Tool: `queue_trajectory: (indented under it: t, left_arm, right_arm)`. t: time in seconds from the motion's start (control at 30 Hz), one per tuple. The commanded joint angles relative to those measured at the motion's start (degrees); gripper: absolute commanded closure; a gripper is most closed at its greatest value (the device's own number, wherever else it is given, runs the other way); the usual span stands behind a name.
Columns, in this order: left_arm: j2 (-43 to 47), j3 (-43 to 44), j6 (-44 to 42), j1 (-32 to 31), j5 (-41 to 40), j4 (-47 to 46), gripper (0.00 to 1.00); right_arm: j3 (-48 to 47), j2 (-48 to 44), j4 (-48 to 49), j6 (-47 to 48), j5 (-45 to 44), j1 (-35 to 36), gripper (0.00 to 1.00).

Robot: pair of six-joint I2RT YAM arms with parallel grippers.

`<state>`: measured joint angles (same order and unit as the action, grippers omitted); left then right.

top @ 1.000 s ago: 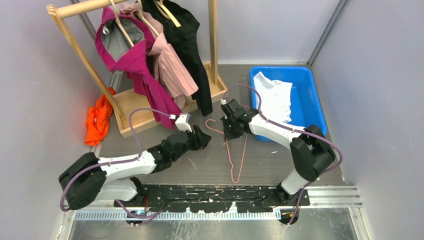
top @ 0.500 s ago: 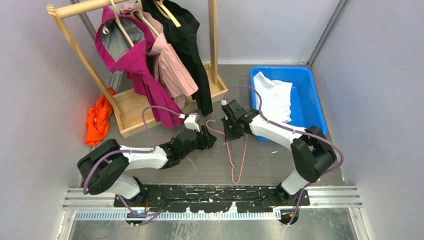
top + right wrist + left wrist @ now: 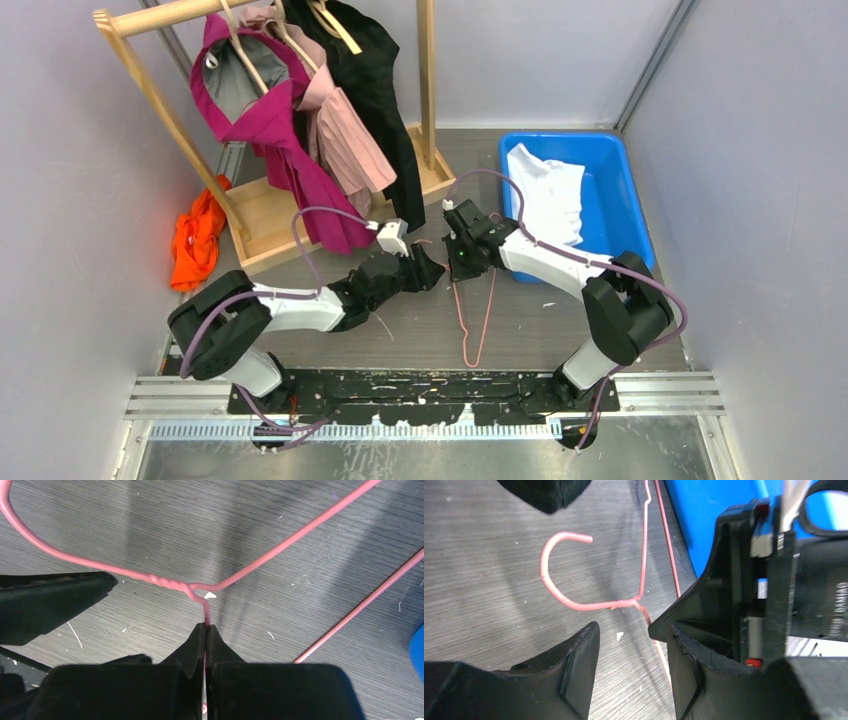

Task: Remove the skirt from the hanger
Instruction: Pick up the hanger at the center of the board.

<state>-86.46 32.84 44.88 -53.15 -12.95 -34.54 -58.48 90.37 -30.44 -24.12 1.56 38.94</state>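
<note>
A bare pink wire hanger (image 3: pixel 467 358) lies on the grey table; no garment hangs on it. My right gripper (image 3: pixel 456 272) is shut on the hanger's wire just below the twisted neck (image 3: pixel 165 582), and its tips (image 3: pixel 206 627) pinch the wire. My left gripper (image 3: pixel 434 269) is open and empty, close to the left of the right one. Its jaws (image 3: pixel 633 634) stand apart just short of the hook (image 3: pixel 555 589) and neck. The right gripper's black body (image 3: pixel 734 580) fills the right of the left wrist view. I cannot tell which garment is the skirt.
A blue bin (image 3: pixel 620 190) at the right holds a white garment (image 3: pixel 545 195). A wooden rack (image 3: pixel 270 205) at the back left carries magenta (image 3: pixel 280 140), pink pleated (image 3: pixel 345 140) and black (image 3: pixel 385 100) garments. An orange cloth (image 3: pixel 197 240) lies left of the rack.
My left arm has reached right and forward, bringing its open gripper up to the hanger's hook beside the right gripper. The right gripper and hanger have stayed put.
</note>
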Motion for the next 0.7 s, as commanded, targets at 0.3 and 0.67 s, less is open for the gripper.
queue_trajectory:
  t: [0.3, 0.67]
  left_arm:
    - [-7.56, 4.12, 0.6, -0.03, 2.19, -10.71, 0.48]
    - [-9.44, 5.46, 0.86, -0.06, 2.29, -12.87, 0.47]
  right_arm:
    - [0.22, -4.45, 0.81, 0.04, 0.32, 0.25, 0.99]
    - [0.6, -5.11, 0.53, 0.21, 0.72, 0.18, 0.99]
